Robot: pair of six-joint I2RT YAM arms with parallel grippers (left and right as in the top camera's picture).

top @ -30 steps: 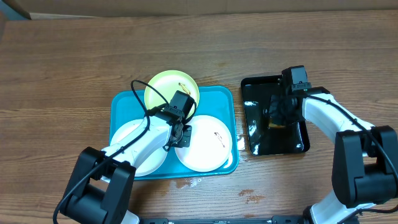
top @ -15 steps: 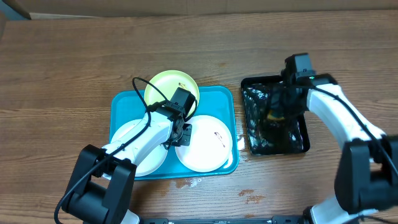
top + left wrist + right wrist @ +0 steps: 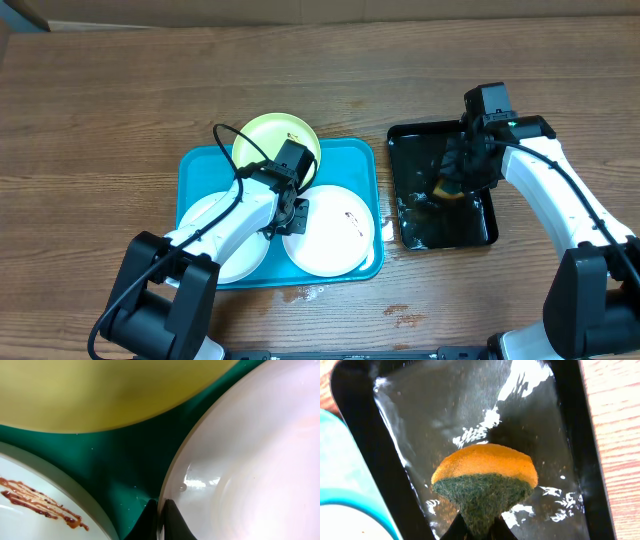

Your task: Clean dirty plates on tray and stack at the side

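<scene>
Step in hand: I judge this to be the pick-up before any wiping; I have a plate by its edge in one gripper and the sponge (image 3: pixel 485 491) in the other.
Left gripper (image 3: pixel 159 519): my two fingers are clenched on the rim of a white plate (image 3: pixel 250 455), seen close in the wrist view.
Right gripper (image 3: pixel 479 530): my fingers pinch the green scouring side of the sponge, its orange side away from me, above the wet black tray (image 3: pixel 570 425).
Plates: three lie on the blue tray (image 3: pixel 200 162), the yellow-green plate (image 3: pixel 262 140) at the back and two white ones in front; the right-hand white one (image 3: pixel 335 240) shows a dark smear.
Left arm pose: stretched forward from the near edge, wrist low among the three plates.
Right arm pose: reaching in over the black tray, wrist pointing down.
Next move calls for: re-gripping the sponge over the black tray while I hold the plate steady, I think.
</scene>
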